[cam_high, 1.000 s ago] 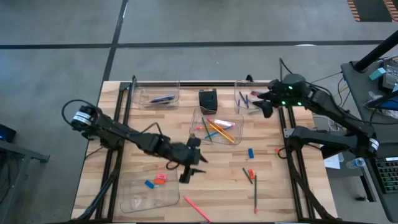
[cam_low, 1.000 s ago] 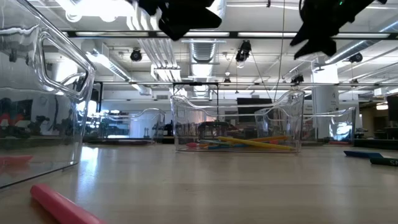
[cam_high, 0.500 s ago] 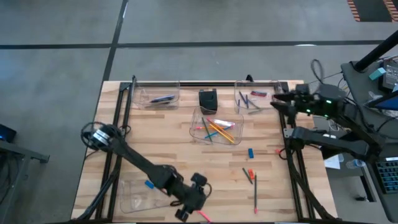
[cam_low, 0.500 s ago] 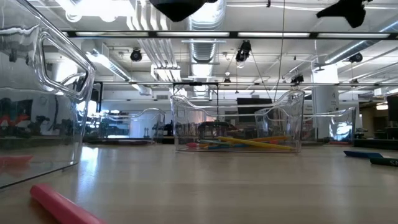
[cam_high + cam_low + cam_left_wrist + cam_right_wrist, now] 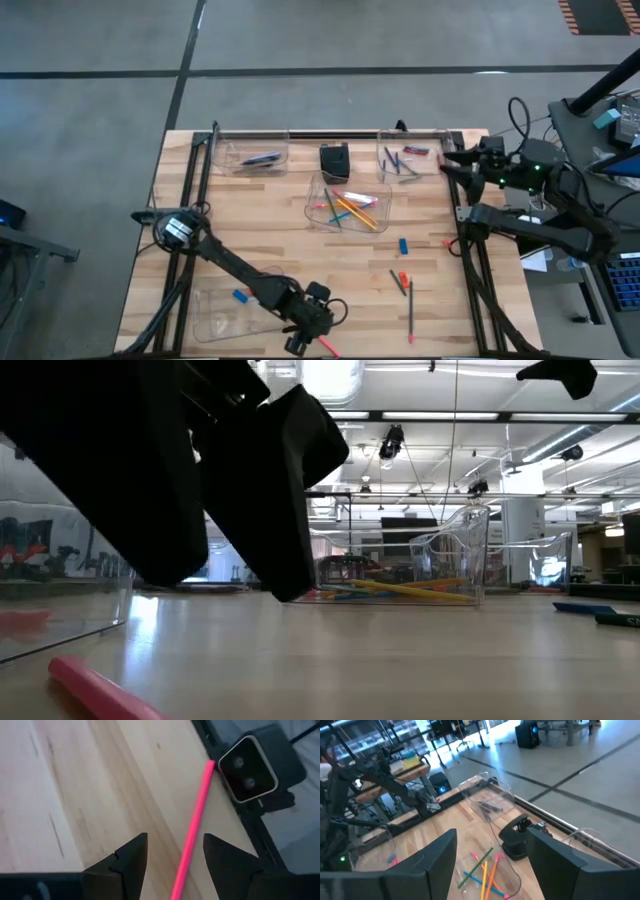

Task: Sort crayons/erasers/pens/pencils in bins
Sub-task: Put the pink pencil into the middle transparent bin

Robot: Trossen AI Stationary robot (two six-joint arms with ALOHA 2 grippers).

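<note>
A pink pencil (image 5: 199,805) lies flat on the table by its near edge (image 5: 326,346), its near end next to the low camera's housing. My left gripper (image 5: 308,340) hangs open just above it, a finger on either side (image 5: 175,840), touching nothing; it fills the low view (image 5: 228,588). My right gripper (image 5: 448,160) is open and raised beside the table's far right corner (image 5: 491,840). The middle bin (image 5: 348,203) holds bright pencils. The far left bin (image 5: 255,155) holds a dark pen. The far right bin (image 5: 400,160) holds short crayons.
A clear bin (image 5: 240,312) with a blue eraser (image 5: 240,296) stands near left, partly under my left arm. A blue eraser (image 5: 403,245), a red piece (image 5: 403,278), a dark crayon (image 5: 396,282) and a long dark pencil with a red end (image 5: 410,312) lie loose at right. A black box (image 5: 335,160) stands at the back.
My left gripper has swung from the table's middle toward the near edge, dropped and tipped further down over the pink pencil. My right gripper has drawn back from the far right bin toward the table's right edge and risen.
</note>
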